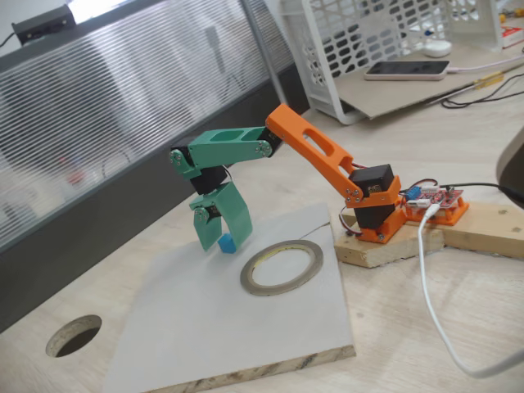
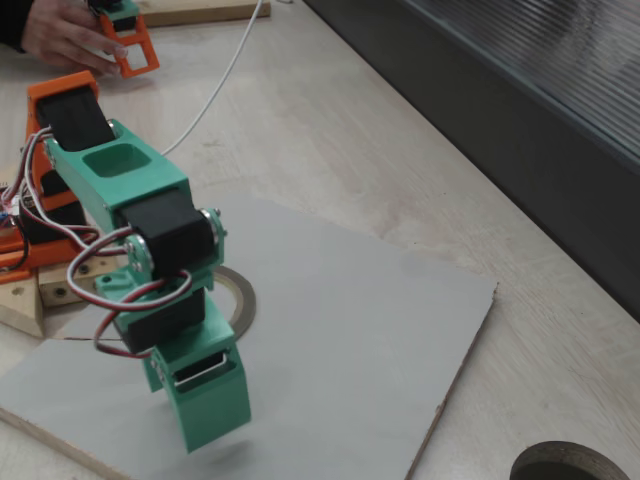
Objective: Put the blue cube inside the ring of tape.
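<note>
The blue cube (image 1: 227, 242) is sitting low between the fingers of the green gripper (image 1: 219, 237), which is closing on it just above the grey board (image 1: 246, 327); the ring of tape (image 1: 282, 266) is lying just beside, toward the arm's base

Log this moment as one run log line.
claw: down at blue cube, grip unclear | blue cube: on board, outside ring of tape | placement: pending

Hobby lab or office desk. Pale wood table (image 1: 458, 327) carries a bare circuit board (image 1: 434, 199) and loose cables (image 1: 430, 278). White basket (image 1: 368, 41) and phone (image 1: 407, 70) behind.
</note>
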`<state>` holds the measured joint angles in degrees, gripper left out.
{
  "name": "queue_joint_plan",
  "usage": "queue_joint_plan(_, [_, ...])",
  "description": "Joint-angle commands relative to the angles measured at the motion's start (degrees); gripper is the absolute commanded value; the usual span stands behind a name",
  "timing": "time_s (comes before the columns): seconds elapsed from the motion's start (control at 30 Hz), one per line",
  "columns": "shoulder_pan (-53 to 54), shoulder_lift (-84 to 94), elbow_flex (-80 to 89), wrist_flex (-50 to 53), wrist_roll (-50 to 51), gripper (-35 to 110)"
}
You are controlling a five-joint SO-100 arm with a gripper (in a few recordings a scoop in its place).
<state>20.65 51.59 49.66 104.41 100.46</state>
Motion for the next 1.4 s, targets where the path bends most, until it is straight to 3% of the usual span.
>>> queue_joint_plan(0.0, [0.62, 1.49, -0.35, 0.62, 0.26, 57])
queue_joint_plan(1.2, [0.70, 1.58, -0.88, 0.00, 0.62, 56])
queue_joint_plan(1.37, [0.70, 1.58, -0.97, -0.18, 0.35, 43])
